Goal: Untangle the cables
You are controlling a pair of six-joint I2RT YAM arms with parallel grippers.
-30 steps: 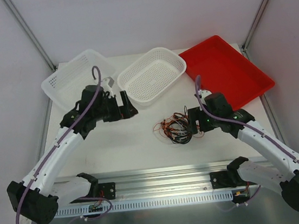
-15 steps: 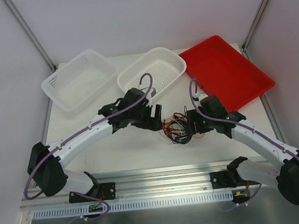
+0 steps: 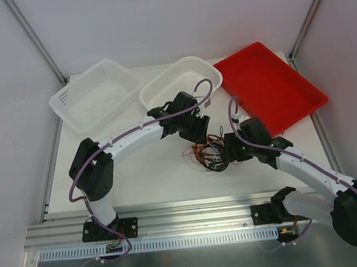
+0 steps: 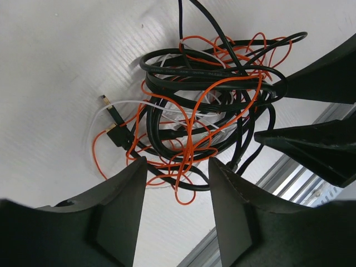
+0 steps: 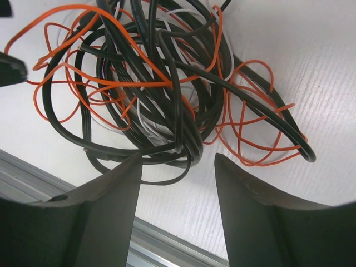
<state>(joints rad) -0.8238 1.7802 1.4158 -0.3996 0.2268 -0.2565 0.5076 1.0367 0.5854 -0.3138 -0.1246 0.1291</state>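
Note:
The cables (image 3: 208,152) lie as one tangled heap of black, red-orange and a few white wires on the white table, between my two grippers. My left gripper (image 3: 199,133) hangs over the heap's far side, and its fingers stand apart. In the left wrist view the gripper (image 4: 178,167) straddles the edge of the cables (image 4: 206,105), with an orange loop and a black strand lying between the tips, not pinched. My right gripper (image 3: 230,148) sits at the heap's right side. In its wrist view the gripper (image 5: 178,161) is open, with the edge of the cables (image 5: 150,83) between its fingertips.
Two white perforated baskets (image 3: 92,95) (image 3: 179,89) and a red tray (image 3: 270,86) stand along the back of the table. An aluminium rail (image 3: 194,209) runs along the near edge, close to the heap. The right gripper's dark fingers (image 4: 322,78) show in the left wrist view.
My left arm has swung right from the left basket to the cable heap. Both grippers' jaws have narrowed. My right gripper has edged closer to the heap.

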